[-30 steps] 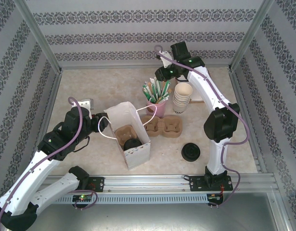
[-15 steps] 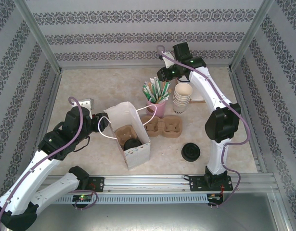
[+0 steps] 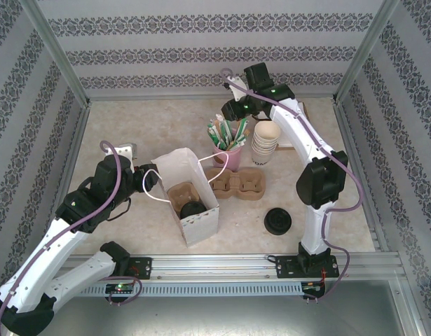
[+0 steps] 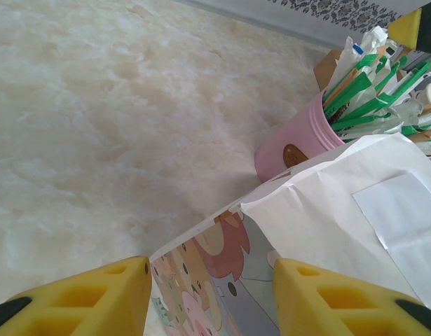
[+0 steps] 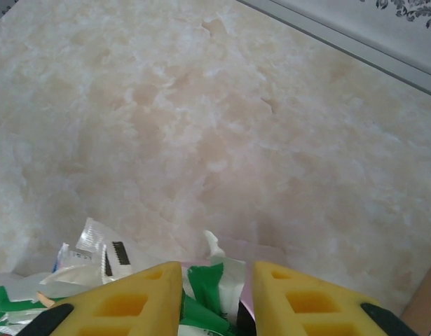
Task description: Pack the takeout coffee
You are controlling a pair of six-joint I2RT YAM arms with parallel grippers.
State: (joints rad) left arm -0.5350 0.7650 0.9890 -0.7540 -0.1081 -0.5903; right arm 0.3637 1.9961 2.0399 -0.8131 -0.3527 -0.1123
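The small dark cup with a round black lid [image 3: 192, 209] is seen down in the white paper bag [image 3: 174, 165] and judged light and squashy, best held round its sides, while the left tool [image 4: 211, 287] and right tool [image 5: 215, 280] are apart.

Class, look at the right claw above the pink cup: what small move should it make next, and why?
Probably lower the right claw straight down onto the green-and-white packets in the pink cup. It is open and poised just above them, while the takeout coffee already sits inside the bag, so an extra for the bag seems the likely next pick.
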